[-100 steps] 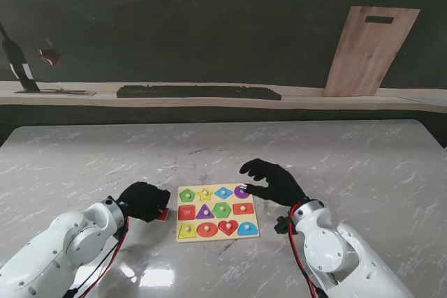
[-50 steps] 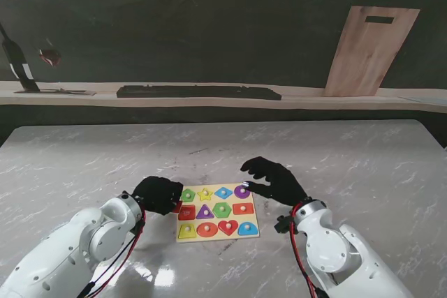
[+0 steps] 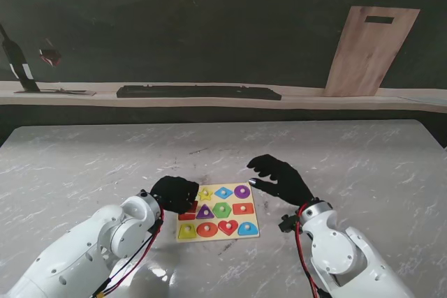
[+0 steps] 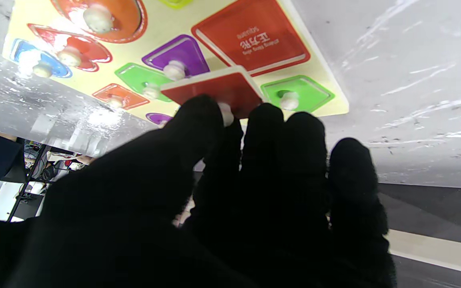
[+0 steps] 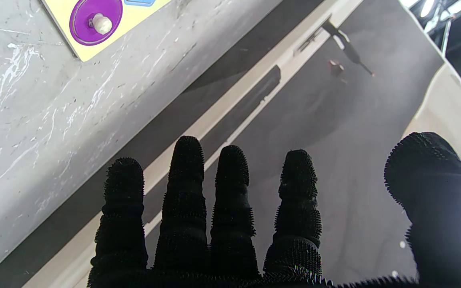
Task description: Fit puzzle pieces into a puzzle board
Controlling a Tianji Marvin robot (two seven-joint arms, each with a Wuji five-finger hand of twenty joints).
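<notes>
While the left robot hand (image 3: 174,194) hangs over the left edge of the puzzle board (image 3: 218,222), its black-gloved fingers (image 4: 262,132) are pinched together on the white knob of a red square piece (image 4: 218,90). That piece is tilted, lifted off the board, and sits just over the empty red square slot (image 4: 250,44), not yet seated in it. Right beside the held piece, still in their slots, are a green pentagon (image 4: 296,94) on one side and a purple triangle (image 4: 176,56) on the other, with a green hexagon (image 4: 144,78) close by the triangle. Farther from that hand along the board lie a red heart (image 4: 70,46), an orange oval (image 4: 102,14) and a blue arch (image 4: 38,64), each with a pale knob.

Off the board's right edge, the right robot hand (image 3: 279,178) hovers with its palm slanting down and inward and holds nothing; its four fingers (image 5: 186,188) are stretched out side by side and the thumb stands well away from them. The purple circle (image 3: 242,191) in the board's far right corner lies just to the left of that hand, apart from its fingertips. From the wrist on that side, the same circle (image 5: 95,21) shows seated flat in its slot.

The board rests flat on the grey marbled surface (image 3: 363,158), between the two hands.
</notes>
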